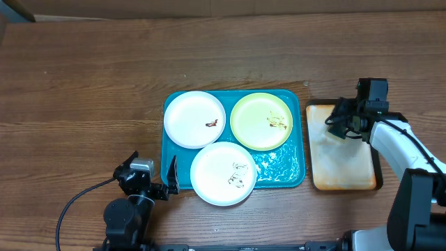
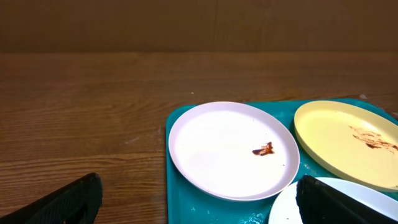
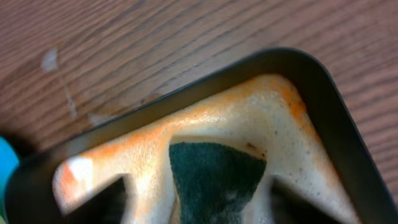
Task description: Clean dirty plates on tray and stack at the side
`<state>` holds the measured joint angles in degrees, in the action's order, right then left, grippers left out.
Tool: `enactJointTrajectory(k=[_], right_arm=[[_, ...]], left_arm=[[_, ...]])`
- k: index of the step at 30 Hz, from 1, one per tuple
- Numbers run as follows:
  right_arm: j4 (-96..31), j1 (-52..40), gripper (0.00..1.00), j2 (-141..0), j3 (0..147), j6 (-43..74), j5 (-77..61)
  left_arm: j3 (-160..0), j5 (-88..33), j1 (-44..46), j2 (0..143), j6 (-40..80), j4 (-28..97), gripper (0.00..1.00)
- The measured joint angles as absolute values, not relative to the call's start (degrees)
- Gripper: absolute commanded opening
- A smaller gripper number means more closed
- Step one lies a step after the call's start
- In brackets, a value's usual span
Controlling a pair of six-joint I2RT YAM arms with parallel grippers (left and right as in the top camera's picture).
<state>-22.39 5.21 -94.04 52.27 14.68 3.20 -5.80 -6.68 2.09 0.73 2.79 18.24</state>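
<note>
Three plates lie on the teal tray [image 1: 287,171]: a white one [image 1: 194,119] with a dark smear at back left, a yellow-green one [image 1: 261,120] with brownish smears at back right, and a white one [image 1: 223,173] at the front. My left gripper [image 1: 169,183] stands open at the tray's front left corner, one finger over the wood and the other over the tray's left rim. My right gripper [image 1: 338,120] is down in the black-rimmed tray, open, with a green sponge [image 3: 214,180] between its fingers in foam.
The black-rimmed tray [image 1: 344,157] with orange-stained foam sits right of the teal tray. Bare wooden table [image 1: 83,90] spreads to the left and back. A small white speck [image 1: 306,84] lies behind the teal tray.
</note>
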Motion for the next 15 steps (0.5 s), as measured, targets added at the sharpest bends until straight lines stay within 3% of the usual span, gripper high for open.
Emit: enactJointTrajectory(k=[15], right_arm=[[-19.14,5.21,1.0,-100.57,52.27,13.43,1.23]], left_arm=[[-5.8,-6.66,2.09,0.75,2.79,18.24,1.0]])
